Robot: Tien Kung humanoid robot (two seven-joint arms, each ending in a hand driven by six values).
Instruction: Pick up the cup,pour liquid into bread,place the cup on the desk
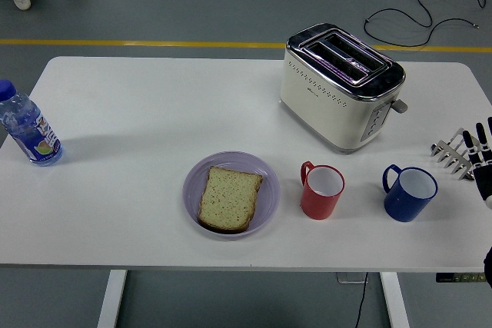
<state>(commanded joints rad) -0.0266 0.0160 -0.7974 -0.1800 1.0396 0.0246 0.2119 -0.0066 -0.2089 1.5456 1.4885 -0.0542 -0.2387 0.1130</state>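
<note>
While nothing is yet grasped, these lines record the layout.

Right hand [480, 160]: at the right picture edge, over the right end of the table [138, 113]; fingers [467, 144] extended and released, holding nothing.
Left hand: not in view.
Blue cup [410, 193]: upright on the table, the nearest cup to the fingers, just to their left and slightly nearer the table's front edge; handle points away from the hand, towards the red cup.
Red cup [321, 190]: upright, further left of the fingers, between the blue cup and the plate; handle on its far-left side.
Bread [228, 197]: one slice lying flat on a lilac plate [265, 170], well left of the fingers.
Toaster [340, 86]: beyond the cups, up and left of the fingers.
Bottle [27, 128]: at the table's opposite end.
Contents: cannot tell whether either cup holds liquid.
Handling, judged: cups look like rigid glazed ceramic, smooth and likely slippery, breakable if dropped, moderate weight.
Hold, judged: wrap the body from the right side, since the handle faces away; keep it upright until over the bread.
</note>
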